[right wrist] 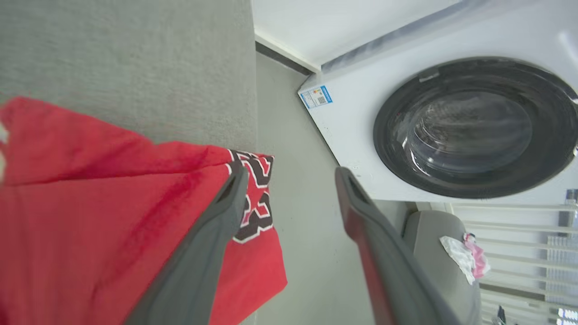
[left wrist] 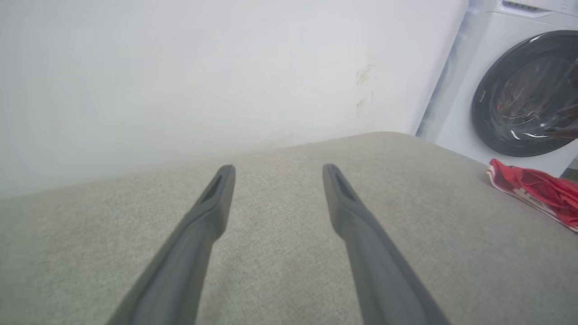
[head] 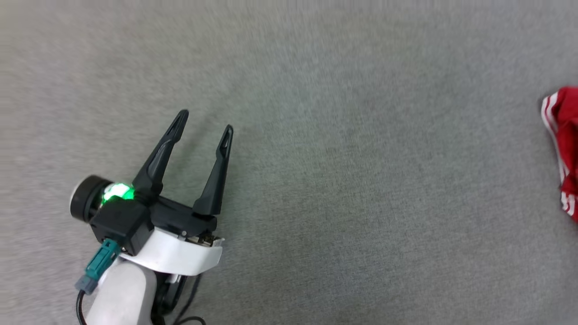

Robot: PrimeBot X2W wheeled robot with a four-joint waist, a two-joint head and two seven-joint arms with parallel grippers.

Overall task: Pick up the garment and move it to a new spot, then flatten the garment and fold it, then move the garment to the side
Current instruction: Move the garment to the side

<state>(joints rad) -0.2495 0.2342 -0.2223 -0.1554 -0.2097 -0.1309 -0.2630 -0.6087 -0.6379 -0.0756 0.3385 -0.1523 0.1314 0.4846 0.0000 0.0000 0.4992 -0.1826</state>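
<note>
Lying bunched at the right edge of the grey cushion point(head: 338, 180), the garment point(head: 564, 149) runs crosswise to that edge, its printed corner overhanging toward the washing machine point(right wrist: 361, 113), while left gripper point(head: 206, 121) and right gripper point(right wrist: 292, 170) stand spread, holding nothing.

L hand point(head: 206, 121) open over grey cloth surface point(head: 343, 180); red garment point(head: 566, 131) at far R edge.

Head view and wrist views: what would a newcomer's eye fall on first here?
The red jersey, bright against the grey surface, lies at the head view's right edge. The left claw stands open at lower left, a green light glowing at its wrist. A white washer with a dark round door shows in the right wrist view.
</note>
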